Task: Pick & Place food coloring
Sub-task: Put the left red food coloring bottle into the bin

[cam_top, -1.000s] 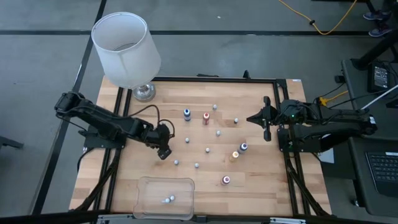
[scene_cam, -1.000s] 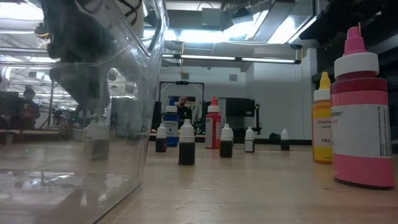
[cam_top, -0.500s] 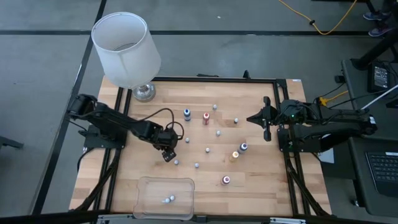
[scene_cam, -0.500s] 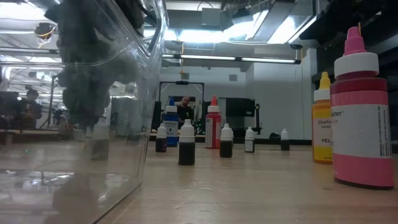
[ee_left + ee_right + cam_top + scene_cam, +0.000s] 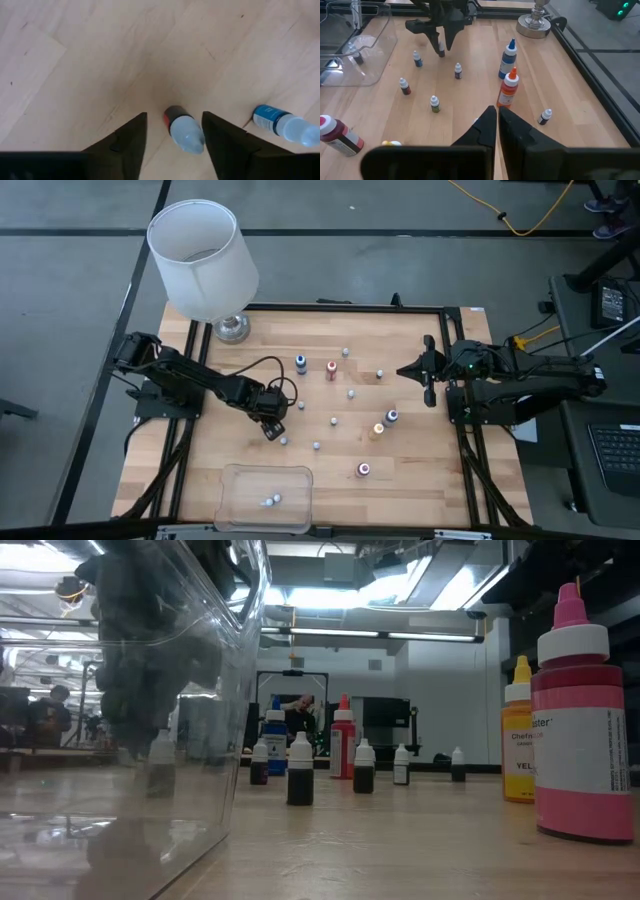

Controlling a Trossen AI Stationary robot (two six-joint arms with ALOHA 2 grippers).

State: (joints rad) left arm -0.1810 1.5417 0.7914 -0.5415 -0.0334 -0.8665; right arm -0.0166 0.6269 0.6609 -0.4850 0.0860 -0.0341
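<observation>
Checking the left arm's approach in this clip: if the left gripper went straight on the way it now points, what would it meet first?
The left gripper points down at the table, its open fingers straddling a small red-bodied bottle with a pale cap. It would most likely meet that bottle first, then the tabletop. The small blue bottle lies off that line.

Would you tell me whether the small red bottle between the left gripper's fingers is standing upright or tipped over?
Upright. In the left wrist view the small red bottle shows its pale cap toward the camera above, standing on the table between the left gripper fingers.
</observation>
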